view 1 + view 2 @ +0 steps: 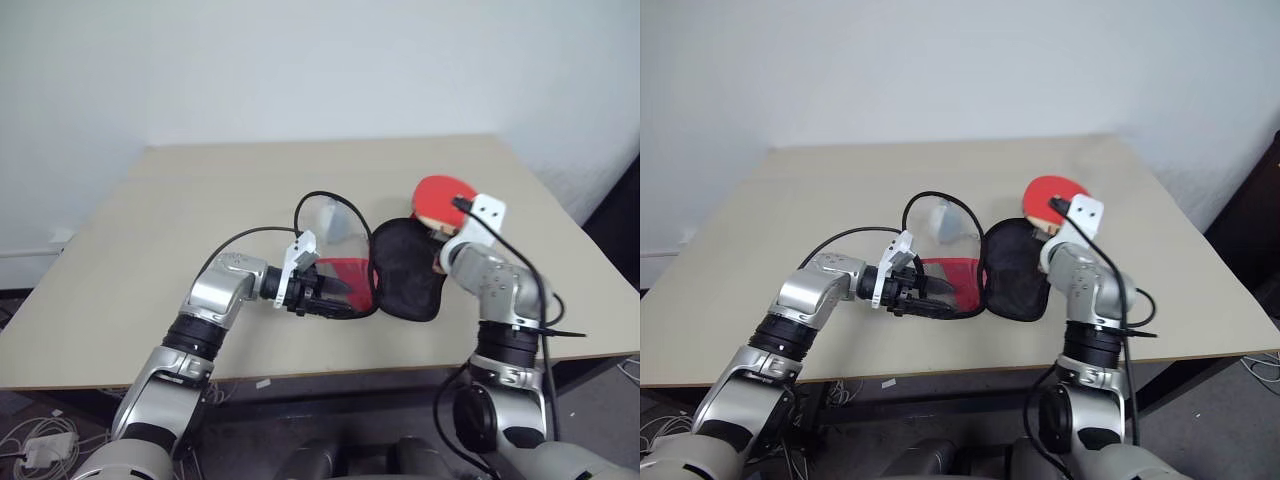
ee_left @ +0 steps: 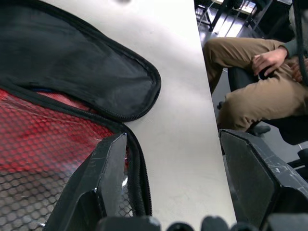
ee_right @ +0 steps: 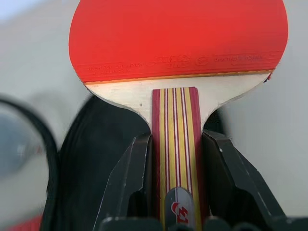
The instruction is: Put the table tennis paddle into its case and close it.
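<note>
The case lies open on the table's middle, black lining up, with its red mesh half towards my left arm. My left gripper is open at that half's rim: one finger rests over the mesh beside the zip edge, the other stands over bare table. The table tennis paddle hangs just above the far right rim of the case, red face up. My right gripper is shut on its striped wooden handle.
A clear panel of the case sticks up behind the red half, with the case's black zip rim curving around it. The beige table has free room to the left and far side. A seated person is beyond the table's edge.
</note>
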### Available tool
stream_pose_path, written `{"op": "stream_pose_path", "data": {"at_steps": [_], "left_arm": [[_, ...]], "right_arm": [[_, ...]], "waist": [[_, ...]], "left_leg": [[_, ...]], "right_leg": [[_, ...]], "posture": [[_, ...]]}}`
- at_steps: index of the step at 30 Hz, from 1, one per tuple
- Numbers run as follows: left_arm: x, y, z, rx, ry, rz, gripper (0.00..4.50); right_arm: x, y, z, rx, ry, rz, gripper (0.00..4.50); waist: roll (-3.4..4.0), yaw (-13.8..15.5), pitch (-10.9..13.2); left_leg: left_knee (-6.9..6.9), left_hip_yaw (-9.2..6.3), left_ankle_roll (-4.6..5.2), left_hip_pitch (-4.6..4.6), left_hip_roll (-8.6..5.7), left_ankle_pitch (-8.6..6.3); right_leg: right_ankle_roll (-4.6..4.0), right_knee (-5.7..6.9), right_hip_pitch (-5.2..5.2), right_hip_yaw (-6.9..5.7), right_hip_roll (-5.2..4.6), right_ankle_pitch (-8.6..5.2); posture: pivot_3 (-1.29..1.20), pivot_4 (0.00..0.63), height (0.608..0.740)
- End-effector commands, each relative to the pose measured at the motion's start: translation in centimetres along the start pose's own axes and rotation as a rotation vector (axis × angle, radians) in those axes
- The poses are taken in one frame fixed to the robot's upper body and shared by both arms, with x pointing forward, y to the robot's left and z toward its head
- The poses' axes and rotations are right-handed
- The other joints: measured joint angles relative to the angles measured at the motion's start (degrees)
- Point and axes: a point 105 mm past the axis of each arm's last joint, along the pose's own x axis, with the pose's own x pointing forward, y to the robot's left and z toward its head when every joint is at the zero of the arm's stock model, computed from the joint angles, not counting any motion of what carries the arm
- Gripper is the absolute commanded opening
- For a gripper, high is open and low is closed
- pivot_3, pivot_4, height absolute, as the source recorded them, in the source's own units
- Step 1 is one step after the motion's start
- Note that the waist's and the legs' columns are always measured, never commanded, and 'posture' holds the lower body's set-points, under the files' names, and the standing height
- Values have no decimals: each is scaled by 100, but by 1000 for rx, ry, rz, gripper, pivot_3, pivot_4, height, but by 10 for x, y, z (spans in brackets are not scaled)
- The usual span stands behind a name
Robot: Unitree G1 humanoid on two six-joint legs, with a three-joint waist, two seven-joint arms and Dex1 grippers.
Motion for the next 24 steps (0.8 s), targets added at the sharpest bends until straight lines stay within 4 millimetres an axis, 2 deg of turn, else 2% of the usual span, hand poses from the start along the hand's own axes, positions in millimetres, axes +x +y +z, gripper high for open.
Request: {"op": "stream_pose_path", "data": {"at_steps": [1,6,9,18,24], "left_arm": [[2,-4,17,61,-6,-19,3279],[-1,-3,14,55,1,-21,3279],[-1,-2,14,54,2,-22,3279],[0,-2,16,57,16,-33,3279],[3,-2,17,55,21,-39,3279]], "right_arm": [[-1,17,11,11,-62,16,1147],[1,29,-14,-1,8,45,1147],[-1,37,-21,-17,20,63,1147],[-8,52,-22,-77,14,106,1147],[-18,62,-15,-74,4,141,1147]], "waist": [[0,-3,0],[1,-6,0],[1,-62,0],[1,-188,0],[1,-226,0]], "left_leg": [[-1,0,-7,-3,-1,5],[-5,-4,-16,-5,-1,11],[-8,-5,-17,-5,-1,12],[-21,-11,-29,-5,-1,19],[-22,-14,-28,-5,-1,19]], "right_leg": [[0,1,-4,0,0,0],[0,4,-9,-2,2,0],[0,5,-10,-3,2,0],[-2,5,-16,-3,3,-1],[-2,5,-16,-3,3,-1]], "posture": [[0,0,740],[0,0,740],[0,0,740],[0,0,740],[0,0,740]]}}
